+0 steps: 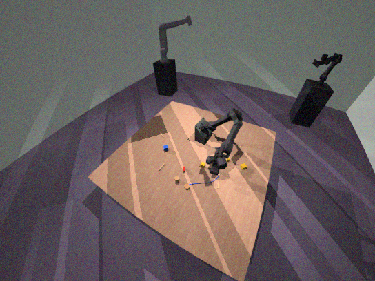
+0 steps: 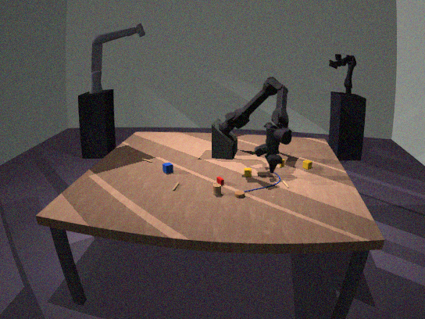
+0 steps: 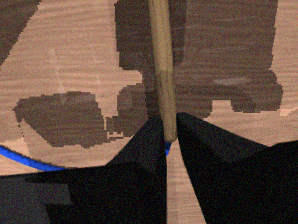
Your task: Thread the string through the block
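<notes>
My gripper point(image 1: 214, 172) point(image 2: 272, 171) point(image 3: 168, 123) is shut on one end of the thin wooden stick point(image 3: 162, 60), low over the table's right part. The stick reaches away from the fingertips. The blue string point(image 1: 204, 183) point(image 2: 258, 188) point(image 3: 25, 161) meets it at the held end, where a bit of blue shows, and curves over to the round button point(image 1: 187, 186) point(image 2: 240, 195). A small tan wooden piece point(image 1: 176, 180) point(image 2: 217, 190), seemingly the block, stands just left of the button; its hole is too small to make out.
A loose stick point(image 1: 218, 184) point(image 2: 285, 183) lies near the gripper; another point(image 1: 161, 167) point(image 2: 176, 186) lies farther left. Yellow cubes point(image 1: 203, 164) point(image 1: 244, 166) point(image 2: 248, 172) point(image 2: 307, 164) flank the gripper. A red block point(image 1: 184, 169) point(image 2: 220, 181) lies behind the tan piece; a blue cube point(image 1: 165, 148) point(image 2: 167, 168) is left.
</notes>
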`<action>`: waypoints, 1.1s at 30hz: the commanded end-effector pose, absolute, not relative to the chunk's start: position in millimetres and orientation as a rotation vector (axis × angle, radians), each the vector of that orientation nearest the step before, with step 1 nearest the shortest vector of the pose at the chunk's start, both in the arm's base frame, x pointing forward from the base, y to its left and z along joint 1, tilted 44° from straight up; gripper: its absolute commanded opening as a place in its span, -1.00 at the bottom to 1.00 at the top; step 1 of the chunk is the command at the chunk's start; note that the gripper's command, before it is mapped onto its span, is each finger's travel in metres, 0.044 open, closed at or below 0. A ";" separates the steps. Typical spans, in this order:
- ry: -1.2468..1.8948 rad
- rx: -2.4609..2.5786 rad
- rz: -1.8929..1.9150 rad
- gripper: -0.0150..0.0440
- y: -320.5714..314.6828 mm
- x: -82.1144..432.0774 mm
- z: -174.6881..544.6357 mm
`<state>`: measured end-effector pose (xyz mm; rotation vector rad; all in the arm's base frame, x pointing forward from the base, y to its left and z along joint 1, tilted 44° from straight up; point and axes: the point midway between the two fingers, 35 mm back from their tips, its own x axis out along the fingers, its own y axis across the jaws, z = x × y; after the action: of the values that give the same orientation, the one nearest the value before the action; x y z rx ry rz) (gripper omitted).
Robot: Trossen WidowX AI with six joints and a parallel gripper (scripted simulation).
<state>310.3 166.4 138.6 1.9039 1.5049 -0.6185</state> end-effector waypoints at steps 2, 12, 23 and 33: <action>1.513 1.900 -0.624 -0.49 161.4 308.2 130.7; 1.514 1.902 -0.622 -0.49 152.8 306.8 121.9; 1.515 1.903 -0.621 -0.49 152.1 305.7 119.8; 1.515 1.903 -0.621 -0.49 143.4 305.7 111.1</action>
<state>307.8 146.2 117.7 1.9073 1.5064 -0.6127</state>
